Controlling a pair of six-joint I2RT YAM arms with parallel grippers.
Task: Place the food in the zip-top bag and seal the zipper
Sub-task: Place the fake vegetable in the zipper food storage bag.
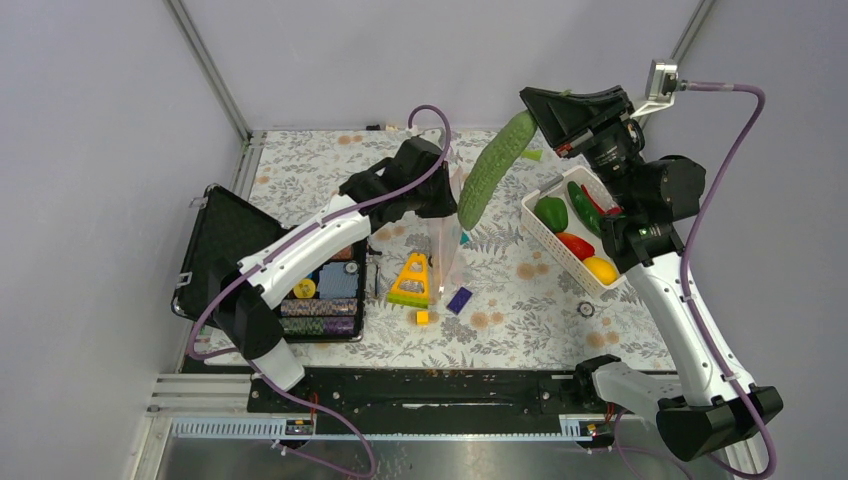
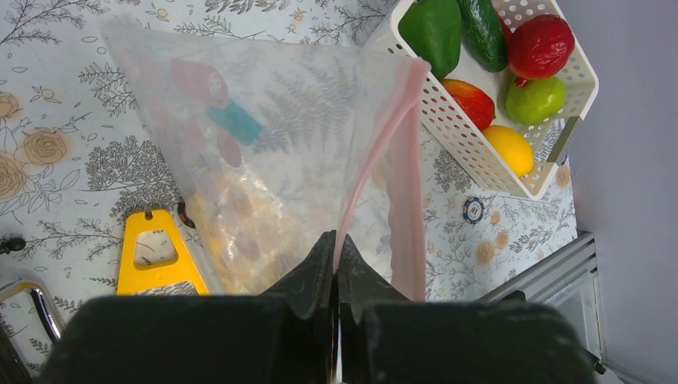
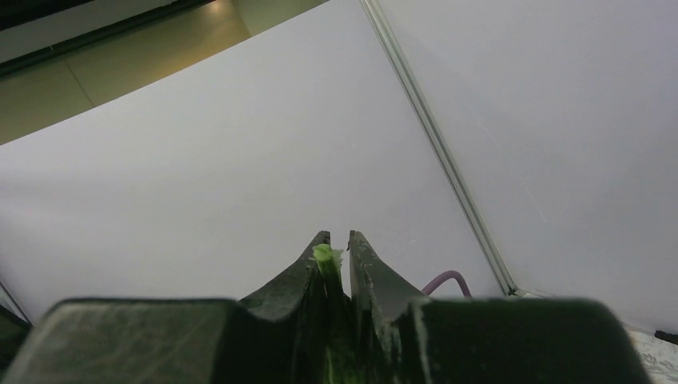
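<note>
My left gripper [image 2: 336,240] is shut on the pinkish-red zipper [image 2: 384,136] of the clear zip-top bag [image 2: 264,152] and holds the bag up with its mouth partly open; the bag also shows in the top view [image 1: 447,235]. My right gripper [image 3: 334,240] is shut on the stem end of the long green cucumber [image 1: 495,168], which hangs tilted in the air just above and right of the bag. Only the cucumber's light green tip [image 3: 324,254] shows in the right wrist view. More food lies in the white basket [image 1: 548,235]: green pepper [image 2: 432,32], red fruit [image 2: 540,45], yellow fruit [image 2: 508,149].
A yellow triangular toy [image 1: 412,278], a small yellow block [image 1: 423,317] and a blue brick [image 1: 459,299] lie near the bag. An open black case [image 1: 215,240] with chips sits at the left. A poker chip [image 1: 586,309] lies in front of the basket.
</note>
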